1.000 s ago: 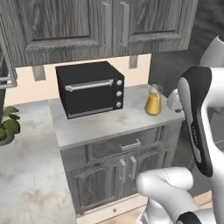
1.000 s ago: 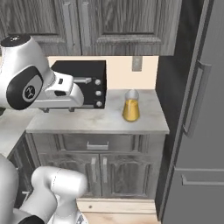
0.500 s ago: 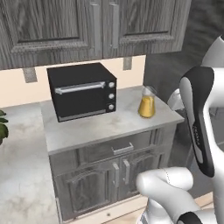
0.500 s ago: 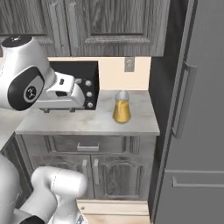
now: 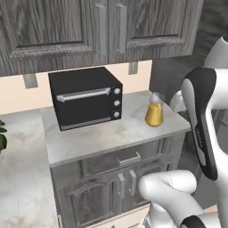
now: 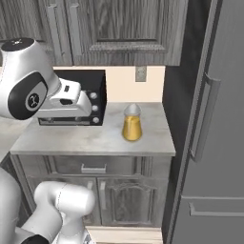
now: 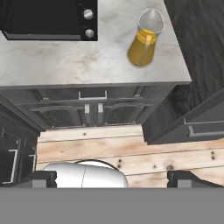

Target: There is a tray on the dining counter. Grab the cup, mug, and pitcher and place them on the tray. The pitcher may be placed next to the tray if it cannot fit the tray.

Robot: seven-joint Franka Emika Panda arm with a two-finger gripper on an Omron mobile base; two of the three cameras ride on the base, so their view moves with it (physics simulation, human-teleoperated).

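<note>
Hand view looks down on the pitcher (image 7: 145, 39), which stands upright near the right end of a pale stone surface (image 7: 65, 61), nearer the front edge than the back wall, with orange-yellow liquid in its lower half. A black toaster oven (image 7: 48, 19) sits toward the left rear of the same surface, well apart from the pitcher. Grey cabinet doors (image 7: 92, 113) run below the front edge, above a wooden floor (image 7: 131, 153). The jaws (image 7: 112, 178) are spread wide, their dark tips at the bottom corners, holding nothing and well short of the pitcher. Right base view shows the pitcher (image 6: 132, 123) beside a tall grey refrigerator (image 6: 209, 133). Left base view has the pitcher (image 5: 154, 110) close to the surface's right edge.
</note>
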